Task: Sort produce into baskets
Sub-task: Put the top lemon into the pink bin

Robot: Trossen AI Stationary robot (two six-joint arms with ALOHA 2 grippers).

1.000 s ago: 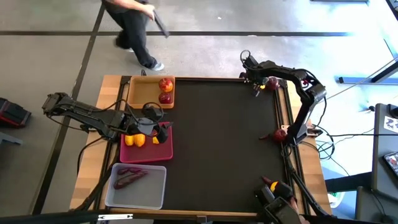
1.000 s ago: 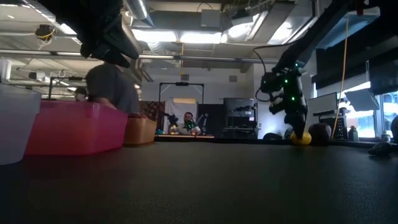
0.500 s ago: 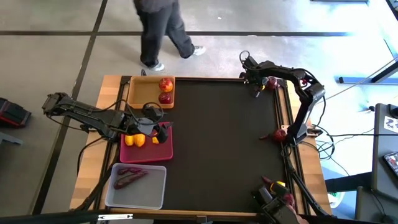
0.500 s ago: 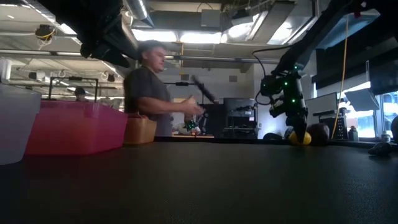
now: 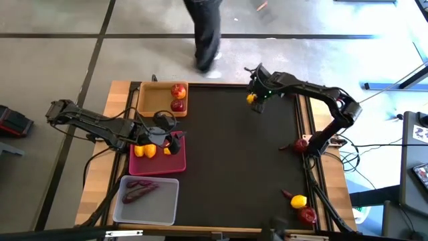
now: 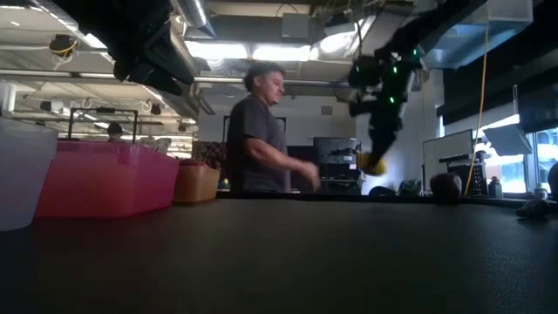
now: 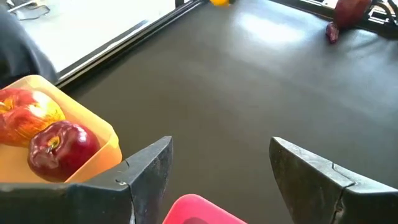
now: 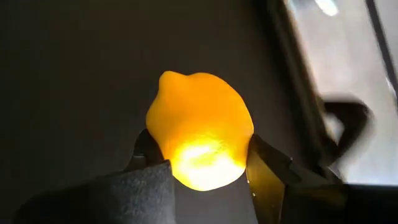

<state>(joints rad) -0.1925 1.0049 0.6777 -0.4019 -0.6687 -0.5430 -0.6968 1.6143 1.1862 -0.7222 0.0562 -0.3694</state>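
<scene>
Gripping a yellow lemon (image 8: 199, 146) between closed jaws, the right gripper (image 5: 252, 100) hangs above the black mat (image 5: 234, 161) near its far edge, the lemon clear of the surface, with bare mat below and ahead of the jaws. The left gripper (image 7: 217, 180) hangs with jaws apart and empty over the magenta tray (image 5: 175, 163); the tan tray (image 5: 143, 100) with two apples (image 7: 46, 134) lies just beside its jaws. Another lemon (image 5: 299, 200) and an apple (image 5: 307, 215) lie at the mat's near right edge, well apart from both grippers.
</scene>
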